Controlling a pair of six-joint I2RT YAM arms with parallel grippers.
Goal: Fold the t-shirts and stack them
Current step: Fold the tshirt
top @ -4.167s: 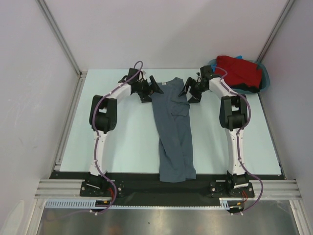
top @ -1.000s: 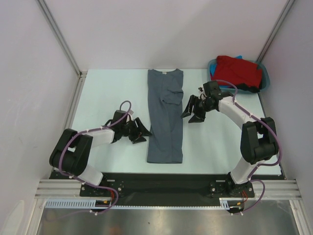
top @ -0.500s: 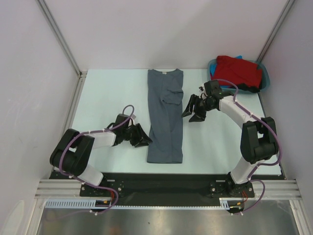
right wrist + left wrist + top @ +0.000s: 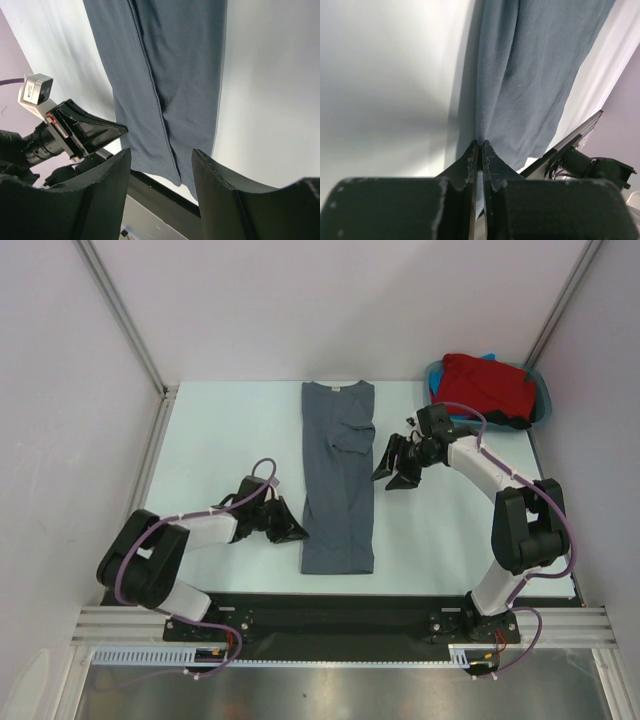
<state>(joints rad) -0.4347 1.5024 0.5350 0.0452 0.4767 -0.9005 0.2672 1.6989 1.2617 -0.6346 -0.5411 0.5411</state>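
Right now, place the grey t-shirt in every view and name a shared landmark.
Top external: grey t-shirt at centre, running far to near.
Left wrist: grey t-shirt upper centre-right, edge pinched in the left gripper.
Right wrist: grey t-shirt down the centre, beyond the open right gripper.
Shared landmark: left gripper at its edge, in all three.

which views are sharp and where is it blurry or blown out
Top external: even soft light, all sharp, slight glare on the metal strip at the bottom. Left wrist: left gripper blurred and dark, table washed out white, grey t-shirt crisp. Right wrist: right gripper soft, shirt seam sharp.
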